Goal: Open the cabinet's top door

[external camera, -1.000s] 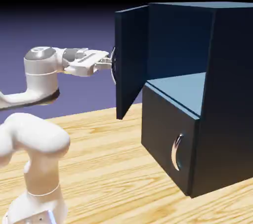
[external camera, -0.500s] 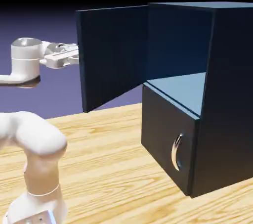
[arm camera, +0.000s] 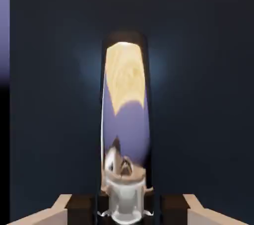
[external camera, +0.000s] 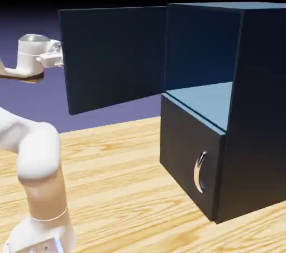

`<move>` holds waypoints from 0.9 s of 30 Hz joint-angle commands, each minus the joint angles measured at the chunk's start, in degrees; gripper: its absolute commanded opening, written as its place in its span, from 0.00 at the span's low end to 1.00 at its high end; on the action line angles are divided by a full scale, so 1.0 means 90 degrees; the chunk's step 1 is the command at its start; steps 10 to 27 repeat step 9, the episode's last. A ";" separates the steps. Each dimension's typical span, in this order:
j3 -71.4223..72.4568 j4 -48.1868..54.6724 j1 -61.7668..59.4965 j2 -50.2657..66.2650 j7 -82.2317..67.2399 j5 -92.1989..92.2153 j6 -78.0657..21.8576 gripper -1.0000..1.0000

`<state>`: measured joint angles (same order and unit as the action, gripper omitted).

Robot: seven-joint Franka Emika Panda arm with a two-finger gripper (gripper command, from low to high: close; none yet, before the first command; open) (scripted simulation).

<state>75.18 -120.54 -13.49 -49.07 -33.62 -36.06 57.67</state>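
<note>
Top door (external camera: 114,59) is swung well out, hinged on the cabinet (external camera: 262,101), its free edge off toward the exterior view's left; shelf space behind it is exposed. Curved handle (arm camera: 125,124) runs upright in the hand view, its near end between the fingertips; claw (arm camera: 127,210) is clenched on that handle. From outside, the panel hides the grip, only part of the hand shows past the free edge. Lower door (external camera: 187,151) is closed, its own handle (external camera: 200,172) untouched. Arm (external camera: 31,56) is on the front side of the panel, above the table (external camera: 123,173). Step in hand: pulling the door open, looks nearly or fully done. Next move: ease round the hinge arc if more swing is wanted, otherwise loosen the fingers and back straight off; a sideways tug could slip the grip or drag the door back.
</note>
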 commanded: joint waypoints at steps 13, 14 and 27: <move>0.1147 0.1649 -0.1920 -0.0328 -0.0359 0.0405 -0.0960 0.00; 0.1147 0.1649 -0.1920 -0.0328 -0.0359 0.0405 -0.0960 0.00; 0.1147 0.1649 -0.1920 -0.0328 -0.0359 0.0405 -0.0960 0.00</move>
